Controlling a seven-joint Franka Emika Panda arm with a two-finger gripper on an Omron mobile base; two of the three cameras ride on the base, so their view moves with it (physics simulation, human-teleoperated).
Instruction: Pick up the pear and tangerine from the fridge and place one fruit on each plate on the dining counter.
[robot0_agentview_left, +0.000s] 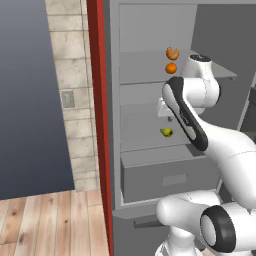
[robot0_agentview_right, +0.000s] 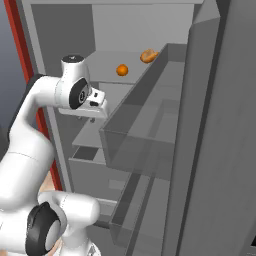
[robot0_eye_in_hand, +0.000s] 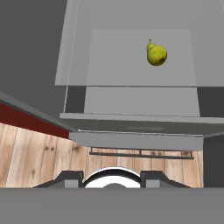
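fridge (robot0_agentview_left: 150, 165) open. pear (robot0_eye_in_hand: 156, 54) lies alone on the middle shelf, above the grey drawer (robot0_agentview_left: 167, 175). tangerine (robot0_agentview_left: 171, 68) is one shelf above the pear, just in front of an orange-brown pastry (robot0_agentview_left: 172, 53). gripper sits at the fridge opening, higher than the pear's shelf, jaws open, holding nothing.

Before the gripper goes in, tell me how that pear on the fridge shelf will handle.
The pear looks small and roundish with a narrow stem end, so a nudge would probably make it roll or wobble on the flat grey shelf. Its smooth skin may slip between the fingers. It lies alone, so nothing nearby would stop it.
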